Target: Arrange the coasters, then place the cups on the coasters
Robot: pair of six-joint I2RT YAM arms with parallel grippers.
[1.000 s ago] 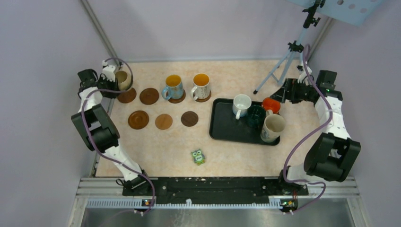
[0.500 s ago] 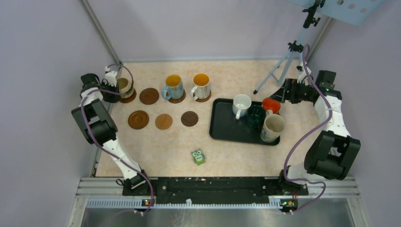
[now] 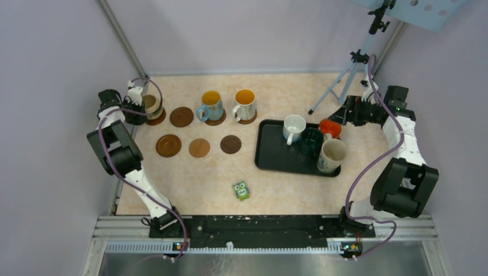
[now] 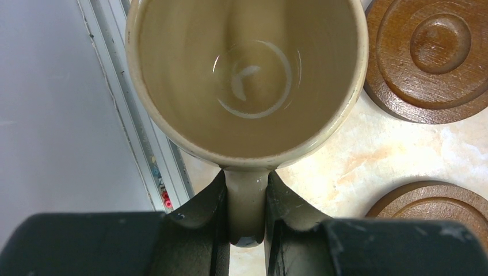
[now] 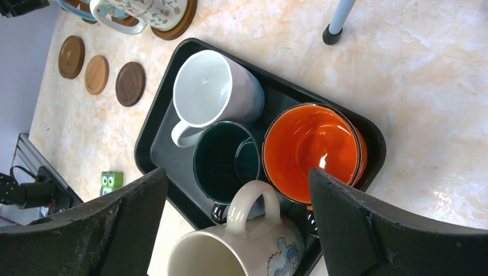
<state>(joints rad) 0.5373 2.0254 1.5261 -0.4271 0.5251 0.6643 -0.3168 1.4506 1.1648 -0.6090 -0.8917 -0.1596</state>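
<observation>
My left gripper (image 4: 246, 190) is shut on the handle of a beige cup (image 4: 247, 75), which stands over the far-left coaster (image 3: 156, 118). Bare coasters (image 3: 182, 117) (image 3: 168, 145) (image 3: 199, 147) (image 3: 231, 144) lie to its right. A blue-handled cup (image 3: 210, 106) and a cream cup (image 3: 244, 104) stand on two more coasters. White (image 5: 216, 86), dark green (image 5: 227, 161), orange (image 5: 313, 149) and cream (image 5: 241, 247) cups sit in the black tray (image 3: 270, 161). My right gripper (image 5: 236, 178) hangs open above them, holding nothing.
A small green owl figure (image 3: 241, 190) stands near the front middle. A tripod (image 3: 339, 86) stands at the back right, one foot (image 5: 330, 35) just behind the tray. The table's left rail (image 4: 144, 132) runs close beside the beige cup.
My left gripper has carried the beige cup slightly forward and down over the far-left coaster, then held still. The right arm has not moved.
</observation>
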